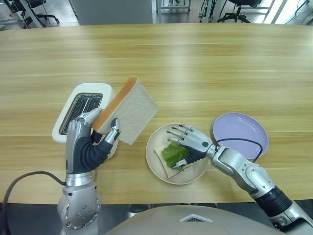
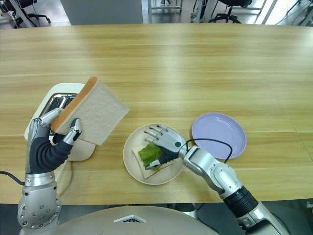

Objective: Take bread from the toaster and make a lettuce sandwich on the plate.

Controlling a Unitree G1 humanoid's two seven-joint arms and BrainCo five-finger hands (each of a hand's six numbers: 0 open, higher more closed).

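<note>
My left hand [image 1: 88,142] is shut on a slice of white bread [image 1: 128,111], held tilted above the table just right of the white toaster [image 1: 78,110]. A beige plate [image 1: 155,164] lies near the front edge with another bread slice [image 1: 167,169] on it and a green lettuce leaf [image 1: 174,153] on top. My right hand [image 1: 190,141] is moving over the plate with its fingers spread, touching the lettuce from the right.
An empty lilac plate [image 1: 239,133] sits right of the beige plate, a black cable [image 1: 239,142] crossing its near rim. The wide wooden table [image 1: 195,68] stretches bare beyond. Chairs and desk legs stand behind the far edge.
</note>
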